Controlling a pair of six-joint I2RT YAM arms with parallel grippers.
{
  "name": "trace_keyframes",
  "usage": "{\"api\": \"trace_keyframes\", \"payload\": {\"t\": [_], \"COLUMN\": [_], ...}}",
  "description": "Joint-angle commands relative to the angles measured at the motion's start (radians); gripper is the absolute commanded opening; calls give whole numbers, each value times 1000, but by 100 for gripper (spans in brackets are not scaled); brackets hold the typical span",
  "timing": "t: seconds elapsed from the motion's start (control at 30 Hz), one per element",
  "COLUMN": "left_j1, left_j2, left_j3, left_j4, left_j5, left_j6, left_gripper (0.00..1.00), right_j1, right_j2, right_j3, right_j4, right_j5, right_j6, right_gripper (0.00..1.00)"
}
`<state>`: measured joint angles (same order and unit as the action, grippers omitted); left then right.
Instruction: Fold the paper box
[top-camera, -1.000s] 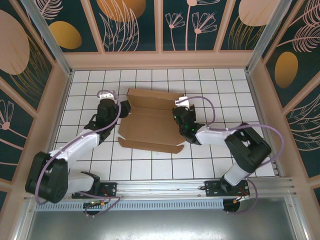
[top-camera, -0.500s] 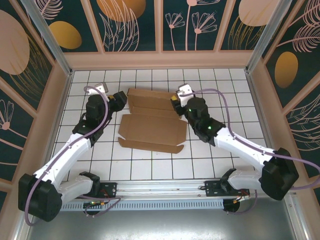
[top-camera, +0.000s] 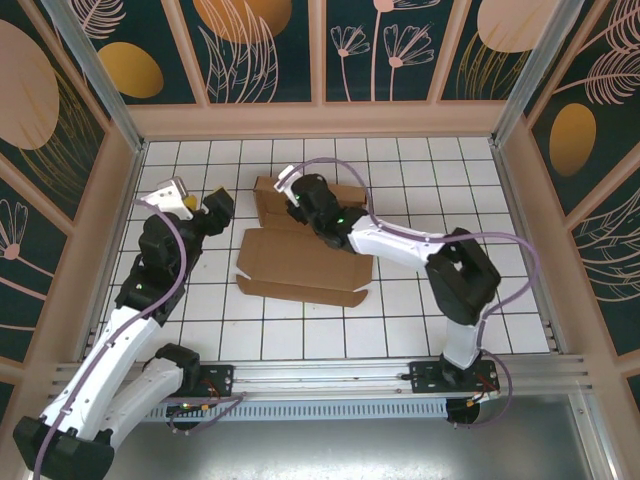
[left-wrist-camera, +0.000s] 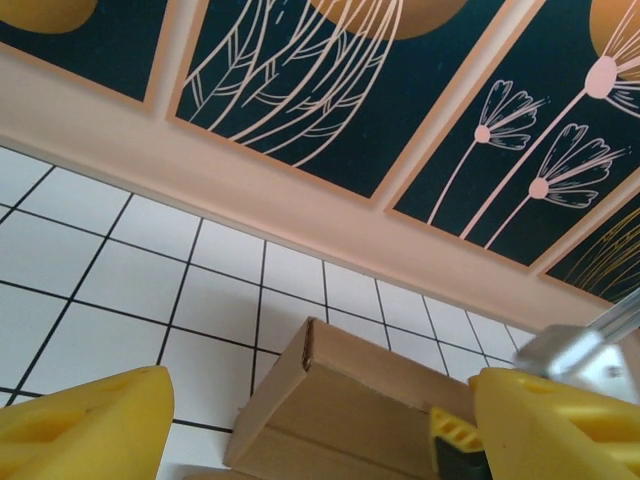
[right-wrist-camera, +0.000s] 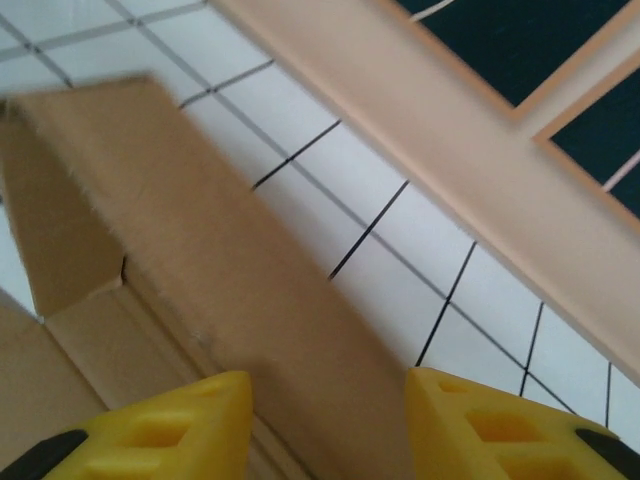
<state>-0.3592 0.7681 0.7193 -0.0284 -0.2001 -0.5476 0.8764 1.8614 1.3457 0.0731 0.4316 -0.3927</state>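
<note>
White gridded tabletop (top-camera: 400, 320), paper box (top-camera: 305, 262) mid-surface, half flat; right jaws apart astride raised rear flap (right-wrist-camera: 210, 260), left jaws apart, clear of box; risk: flap springs back or sheet skids if unbraced

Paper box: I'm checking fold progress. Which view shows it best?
Top external: nearly the whole paper box lies in frame, far flap raised. Left wrist catches one raised corner; right wrist, a blurred flap close up.
</note>
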Motion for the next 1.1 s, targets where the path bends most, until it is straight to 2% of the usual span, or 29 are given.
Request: {"api": "trace_keyframes", "payload": {"t": [0.0, 0.17, 0.27, 0.37, 0.43, 0.5, 0.6, 0.7, 0.87, 0.93, 1.0, 1.07], "left_j1": [7, 8, 8, 7, 8, 8, 7, 7, 8, 8, 8, 8], "left_j2": [-22, -15, -6, -6, -10, -13, -11, -11, -13, -5, -4, -24], "left_j3": [-27, -37, -31, -30, -31, -34, -33, -31, -20, 7, 49, 92], "left_j4": [-14, 8, 16, 17, 16, 15, 15, 15, 57, 73, 65, 73], "left_j5": [-27, 12, 23, 24, 21, 16, 12, 13, 95, 156, 183, 199], "left_j6": [30, 17, 12, 14, 16, 20, 22, 23, 6, -3, -8, 4], "left_gripper": [79, 80, 80, 80, 80, 80, 81, 81, 81, 81, 83, 86], "right_j1": [10, 9, 7, 4, -1, -26, -74, -141, -299, -324, -379, -419], "right_j2": [35, -3, -12, -6, 7, 30, 64, 135, 258, 306, 329, 328], "right_j3": [28, -2, -17, -36, -27, 31, 136, 260, 428, 485, 519, 500], "right_j4": [-60, -96, -88, -32, -1, -39, -119, -232, -387, -451, -493, -501], "right_j5": [42, -22, -8, 60, 102, 98, 45, -25, -270, -349, -407, -412], "right_j6": [-52, -81, -144, -235, -276, -256, -199, -140, -8, 37, 84, 138], "right_gripper": [41, 41, 47, 50, 49, 43, 33, 28, 27, 26, 27, 29]}}
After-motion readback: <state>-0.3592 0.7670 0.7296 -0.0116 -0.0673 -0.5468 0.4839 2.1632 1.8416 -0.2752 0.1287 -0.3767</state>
